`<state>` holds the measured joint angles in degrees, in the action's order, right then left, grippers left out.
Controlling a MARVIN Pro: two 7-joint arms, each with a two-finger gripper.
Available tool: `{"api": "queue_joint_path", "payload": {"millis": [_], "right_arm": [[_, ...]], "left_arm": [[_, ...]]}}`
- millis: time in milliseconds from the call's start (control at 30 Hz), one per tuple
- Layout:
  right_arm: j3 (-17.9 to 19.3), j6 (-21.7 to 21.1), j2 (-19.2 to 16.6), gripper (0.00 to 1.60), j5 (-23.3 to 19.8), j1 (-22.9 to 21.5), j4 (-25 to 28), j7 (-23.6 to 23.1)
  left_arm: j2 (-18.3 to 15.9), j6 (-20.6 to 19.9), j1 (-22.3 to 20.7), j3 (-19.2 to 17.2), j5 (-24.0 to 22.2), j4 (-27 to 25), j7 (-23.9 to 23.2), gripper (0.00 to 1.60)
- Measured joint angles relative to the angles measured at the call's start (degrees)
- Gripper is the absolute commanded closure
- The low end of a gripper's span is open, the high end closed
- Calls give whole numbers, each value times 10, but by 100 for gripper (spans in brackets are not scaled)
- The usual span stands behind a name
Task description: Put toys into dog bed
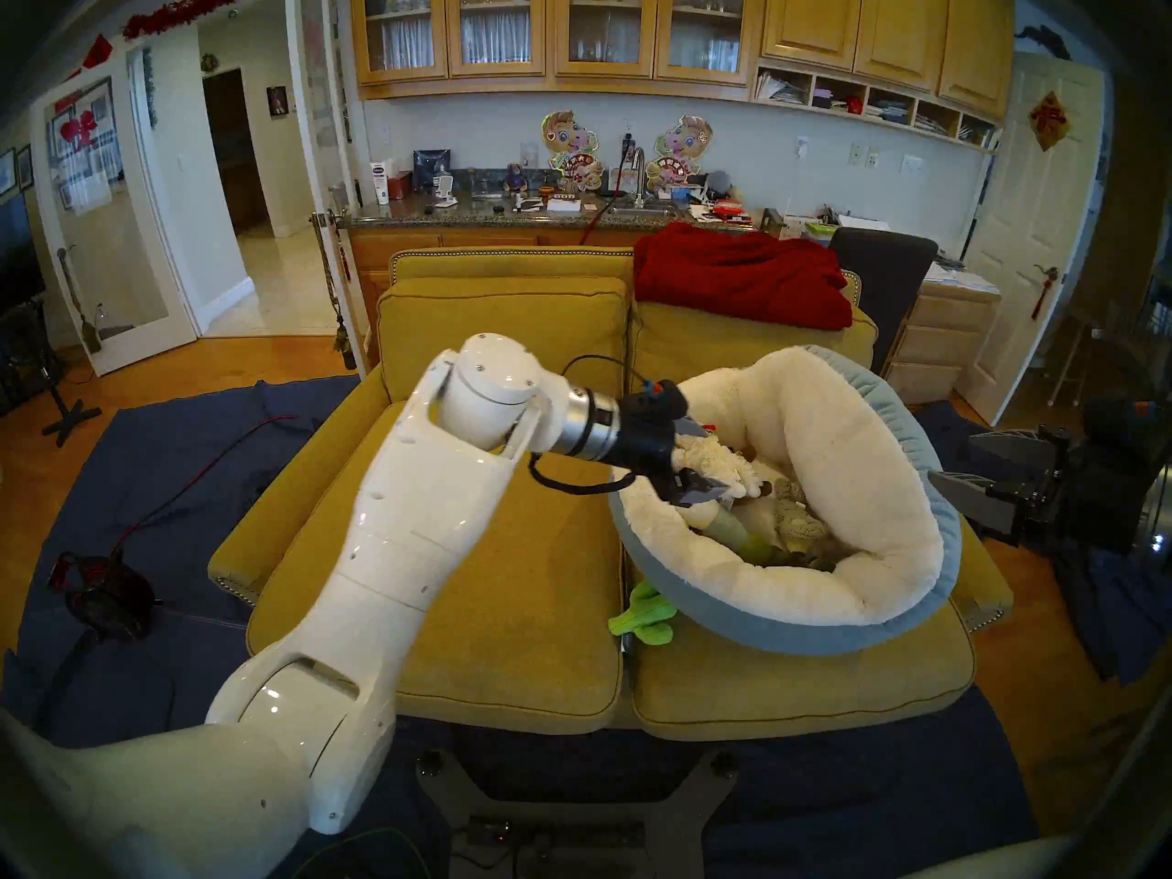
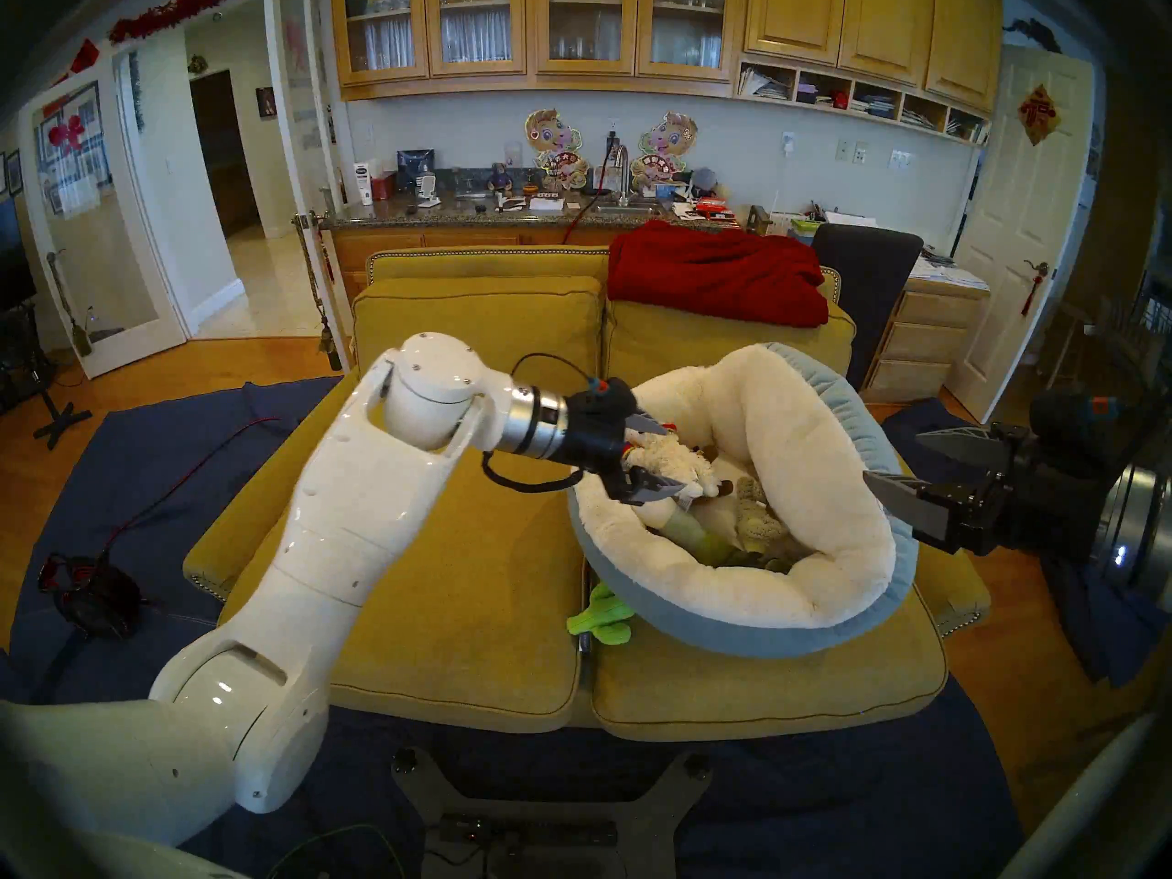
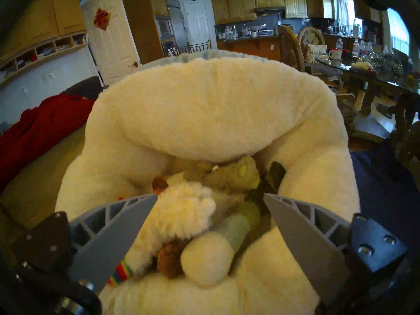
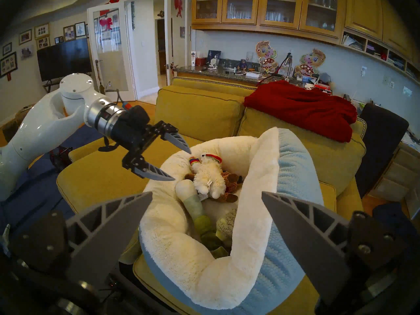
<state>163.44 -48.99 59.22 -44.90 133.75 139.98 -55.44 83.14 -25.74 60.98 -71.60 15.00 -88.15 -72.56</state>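
— Four toys lie in the dog bed (image 4: pixel 227 273): the lamb (image 4: pixel 210 174), the brown animal (image 4: pixel 231 182), the leek (image 4: pixel 194 205) and the grey animal (image 4: pixel 226 223). The green cactus (image 1: pixel 642 617) sits outside on the sofa (image 1: pixel 507 573), against the bed's blue edge.

— And the left claw (image 4: pixel 179 165)?

— Spread wide, holding nothing. It hangs over the bed's left rim; its tips stand just clear of the lamb.

— The right claw (image 4: pixel 206 195)?

— Also wide apart and empty, off to the bed's right side.
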Motion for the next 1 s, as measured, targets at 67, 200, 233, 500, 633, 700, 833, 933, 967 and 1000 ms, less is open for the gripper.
{"api": "queue_joint_path", "payload": {"millis": [67,200,233,500,633,700,833,933,967,1000], "right_arm": [[0,0,0,0,0,0,0,0],[0,0,0,0,0,0,0,0],[0,0,0,0,0,0,0,0],[0,0,0,0,0,0,0,0],[0,0,0,0,0,0,0,0],[0,0,0,0,0,0,0,0],[1,0,0,0,0,0,0,0],[1,0,0,0,0,0,0,0],[1,0,0,0,0,0,0,0],[1,0,0,0,0,0,0,0]], "left_arm": [[-16,-5,17,-20,0,-16,-11,0],[-47,-14,49,-56,-2,-45,-28,0],[-54,-15,57,-65,-3,-52,-31,0],[-104,-27,121,-136,-20,-112,-45,0],[-116,-33,148,-159,-28,-139,-39,0],[-120,-35,158,-165,-29,-149,-37,0],[-127,-40,180,-176,-33,-167,-32,0],[-133,-42,202,-183,-37,-177,-29,0],[-135,-42,207,-185,-39,-179,-29,0],[-137,-43,212,-186,-40,-180,-28,0]]}}
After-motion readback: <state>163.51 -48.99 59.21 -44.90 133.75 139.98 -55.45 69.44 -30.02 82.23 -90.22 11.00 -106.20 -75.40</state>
